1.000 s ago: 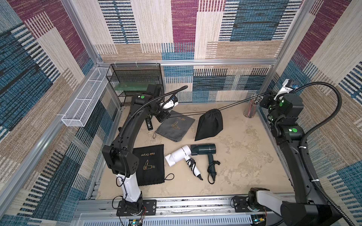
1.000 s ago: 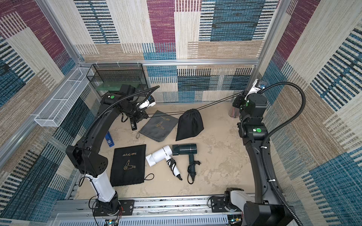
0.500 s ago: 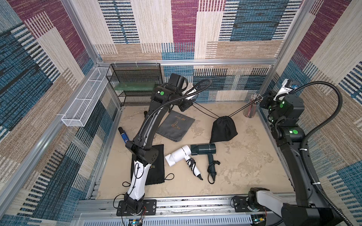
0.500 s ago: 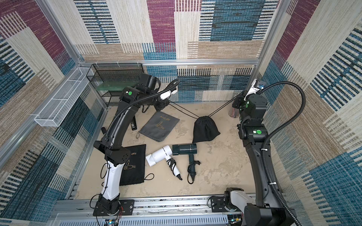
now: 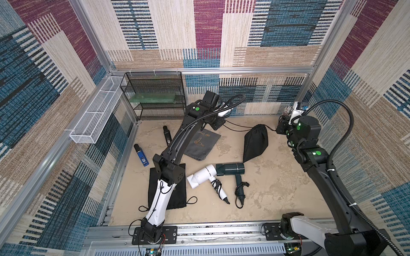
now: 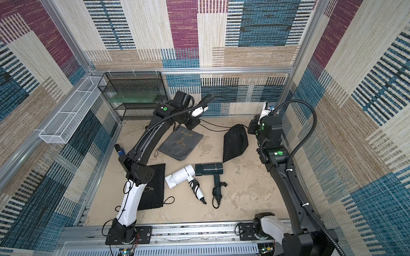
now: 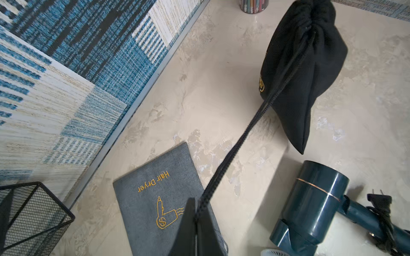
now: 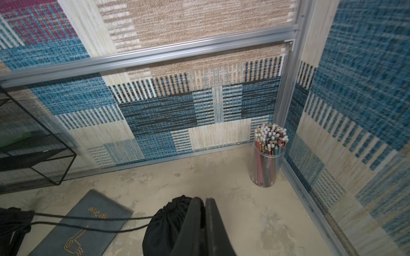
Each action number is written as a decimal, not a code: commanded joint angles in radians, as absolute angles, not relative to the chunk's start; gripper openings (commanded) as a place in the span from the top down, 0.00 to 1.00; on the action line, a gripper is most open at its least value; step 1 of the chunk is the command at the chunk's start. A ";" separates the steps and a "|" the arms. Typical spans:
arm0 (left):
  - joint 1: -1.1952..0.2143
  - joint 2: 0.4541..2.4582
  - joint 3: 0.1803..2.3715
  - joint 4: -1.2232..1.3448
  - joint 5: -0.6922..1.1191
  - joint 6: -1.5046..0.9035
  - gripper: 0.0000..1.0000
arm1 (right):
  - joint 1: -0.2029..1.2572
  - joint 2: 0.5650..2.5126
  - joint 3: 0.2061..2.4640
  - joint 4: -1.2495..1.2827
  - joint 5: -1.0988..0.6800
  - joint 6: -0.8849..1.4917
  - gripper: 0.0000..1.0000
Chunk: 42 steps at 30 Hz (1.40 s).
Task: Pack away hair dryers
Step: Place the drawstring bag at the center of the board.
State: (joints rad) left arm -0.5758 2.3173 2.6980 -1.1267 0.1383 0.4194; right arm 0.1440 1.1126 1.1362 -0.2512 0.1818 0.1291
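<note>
A white hair dryer (image 5: 200,177) and a dark teal hair dryer (image 5: 230,169) lie side by side on the floor, cords bundled; the teal one also shows in the left wrist view (image 7: 310,206). Behind them sits a bulging black drawstring pouch (image 5: 254,144) with its neck gathered tight (image 7: 304,66). My left gripper (image 5: 218,124) (image 7: 196,212) is shut on the pouch's drawstring, which runs across to the neck. My right gripper (image 5: 279,130) (image 8: 200,200) is shut on the drawstring a short way to the right of the neck (image 8: 177,204).
A flat grey pouch (image 5: 203,144) lies below the left gripper. A flat black pouch (image 5: 180,195) lies under the left arm. Two stick gadgets (image 5: 140,155) (image 5: 166,137) lie at the left. Black wire rack (image 5: 155,95), white mesh basket (image 5: 95,115), pencil cup (image 8: 267,164) in the back right corner.
My left arm has swung right from the rack side toward the back centre, still holding the drawstring. The black pouch has slid right toward the right gripper, which has moved left and down.
</note>
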 commanded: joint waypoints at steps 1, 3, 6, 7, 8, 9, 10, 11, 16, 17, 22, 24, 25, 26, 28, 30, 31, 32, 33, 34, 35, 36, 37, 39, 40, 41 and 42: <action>-0.576 2.329 2.684 -1.099 0.163 0.377 1.00 | 0.195 1.139 1.083 -0.235 0.127 0.179 1.00; -0.578 2.336 2.678 -1.098 0.167 0.366 1.00 | 0.223 1.174 1.047 -0.232 0.105 0.224 1.00; -0.581 2.350 2.677 -1.099 0.171 0.359 1.00 | 0.248 1.250 1.010 -0.214 0.068 0.288 1.00; -0.581 2.351 2.675 -1.098 0.173 0.359 1.00 | 0.253 1.277 1.011 -0.212 0.056 0.299 1.00; -0.584 2.353 2.673 -1.098 0.172 0.360 1.00 | 0.259 1.311 1.019 -0.220 0.050 0.311 1.00; -0.587 2.355 2.676 -1.098 0.171 0.362 1.00 | 0.259 1.339 1.023 -0.220 0.048 0.325 1.00; -0.589 2.357 2.677 -1.099 0.172 0.364 1.00 | 0.260 1.370 1.022 -0.204 0.040 0.330 1.00; -0.590 2.360 2.677 -1.098 0.177 0.363 1.00 | 0.262 1.399 1.018 -0.187 0.038 0.332 1.00; -0.602 2.379 2.658 -1.098 0.190 0.349 1.00 | 0.267 1.515 1.039 -0.174 0.064 0.340 1.00; -0.604 2.380 2.644 -1.097 0.195 0.345 1.00 | 0.265 1.527 1.039 -0.169 0.064 0.336 1.00; -0.606 2.410 2.606 -1.098 0.207 0.327 1.00 | 0.239 1.610 1.063 -0.203 0.019 0.293 0.96; -0.607 2.428 2.608 -1.098 0.214 0.316 1.00 | 0.233 1.640 1.077 -0.221 -0.015 0.275 0.90; -0.607 2.435 2.609 -1.100 0.219 0.313 1.00 | 0.233 1.649 1.088 -0.233 -0.029 0.269 0.88; -0.609 2.442 2.612 -1.098 0.226 0.308 1.00 | 0.234 1.654 1.096 -0.243 -0.041 0.265 0.87; -0.611 2.452 2.614 -1.099 0.236 0.308 1.00 | 0.235 1.654 1.104 -0.256 -0.060 0.264 0.83; -0.616 2.460 2.614 -1.099 0.244 0.313 0.95 | 0.238 1.641 1.102 -0.263 -0.074 0.266 0.79; -0.618 2.462 2.613 -1.098 0.253 0.319 0.86 | 0.238 1.632 1.100 -0.265 -0.085 0.271 0.77; -0.617 2.461 2.609 -1.100 0.259 0.325 0.75 | 0.239 1.621 1.101 -0.270 -0.098 0.272 0.73; -0.619 2.457 2.604 -1.103 0.267 0.333 0.63 | 0.242 1.612 1.103 -0.276 -0.106 0.272 0.67; -0.620 2.448 2.596 -1.104 0.273 0.343 0.51 | 0.244 1.605 1.110 -0.287 -0.113 0.272 0.62; -0.617 2.432 2.581 -1.104 0.273 0.350 0.40 | 0.248 1.599 1.123 -0.299 -0.114 0.271 0.57; -0.618 2.418 2.570 -1.104 0.271 0.355 0.31 | 0.252 1.593 1.131 -0.307 -0.116 0.268 0.53; -0.618 2.400 2.557 -1.105 0.263 0.358 0.23 | 0.256 1.586 1.142 -0.311 -0.117 0.267 0.50; -0.614 2.368 2.549 -1.110 0.239 0.359 0.17 | 0.263 1.580 1.159 -0.305 -0.130 0.263 0.46; -0.610 2.353 2.549 -1.121 0.231 0.363 0.17 | 0.265 1.580 1.163 -0.293 -0.134 0.270 0.46; -0.604 2.338 2.549 -1.134 0.226 0.366 0.17 | 0.268 1.584 1.161 -0.272 -0.149 0.275 0.45; -0.597 2.325 2.549 -1.148 0.220 0.366 0.17 | 0.272 1.595 1.164 -0.253 -0.171 0.274 0.45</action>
State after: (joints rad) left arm -0.6106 2.3608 2.5500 -1.1229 0.2386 0.3439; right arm 0.2668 1.5871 1.1557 -0.2932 -0.1249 0.2714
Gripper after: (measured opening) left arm 0.831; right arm 0.546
